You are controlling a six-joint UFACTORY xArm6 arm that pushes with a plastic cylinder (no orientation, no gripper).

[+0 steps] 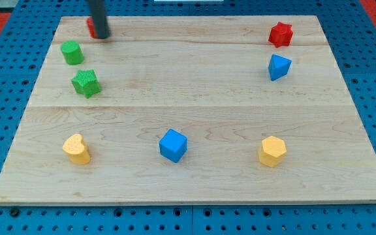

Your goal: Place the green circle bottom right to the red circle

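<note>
Fingers: none on this rig. Only my tip (101,37), the lower end of a straight dark rod, so nothing opens, shuts or clamps. It stands at the view's top left, in front of the red circle (91,27), most of which it hides; only a red sliver shows at the rod's left. Whether it touches that block cannot be told.

Green circle (72,52): just below and to the view's left of my tip, near the wooden board's (194,189) left edge, apart from the rod. It reads as a short cylinder standing on a flat face, axis upright; round in plan, so it has no facing direction and no long axis along the board.

Placement, as a judgement: the green circle sits lower left of the red circle, so the goal is not yet met. It needs a push toward the view's right, which calls for my tip to get round to its left side. From its present spot my tip cannot do that.

Nearby: green star (86,83) directly below the green circle, close but not touching. A downward shove would risk knocking it.
</note>
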